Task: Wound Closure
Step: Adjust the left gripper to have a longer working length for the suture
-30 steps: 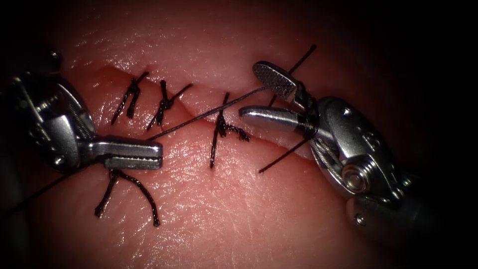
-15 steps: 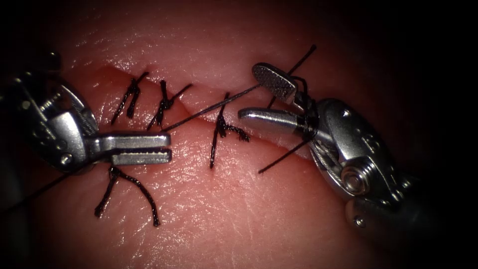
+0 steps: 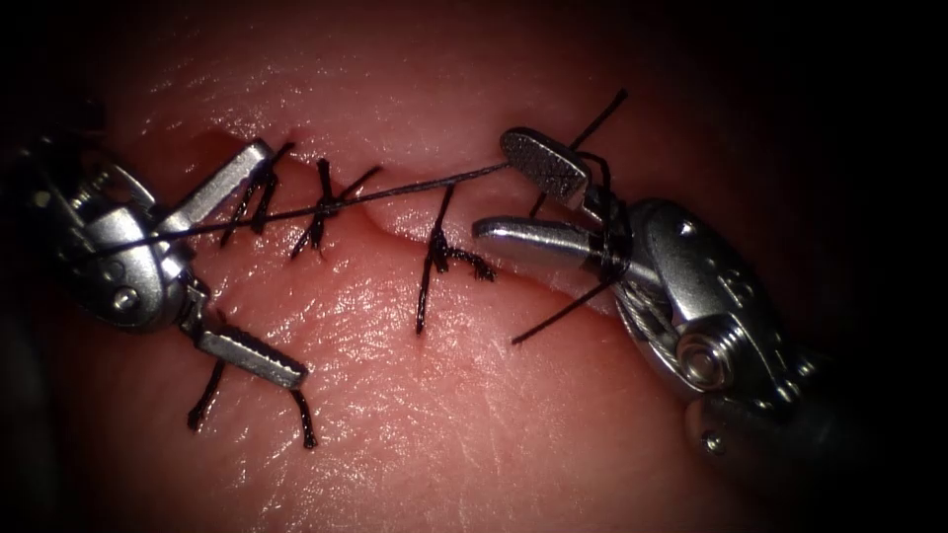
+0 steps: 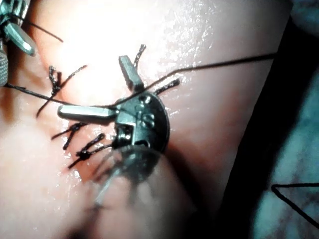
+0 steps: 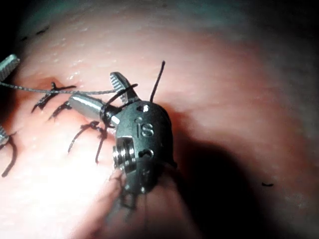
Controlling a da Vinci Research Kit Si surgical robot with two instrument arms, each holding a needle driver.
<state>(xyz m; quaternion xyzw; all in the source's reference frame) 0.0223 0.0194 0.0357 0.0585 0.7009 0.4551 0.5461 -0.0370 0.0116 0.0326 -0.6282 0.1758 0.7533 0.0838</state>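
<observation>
Both my tools gape over the pink, glistening tissue (image 3: pixel 474 395), gripping nothing.
My right steel tool (image 3: pixel 494 192) spreads wide at the cut's right end, black thread (image 3: pixel 415 186) wound round its wrist; my left steel tool (image 3: pixel 262 266) is spread across the stitched left end, the taut strand crossing it.
</observation>
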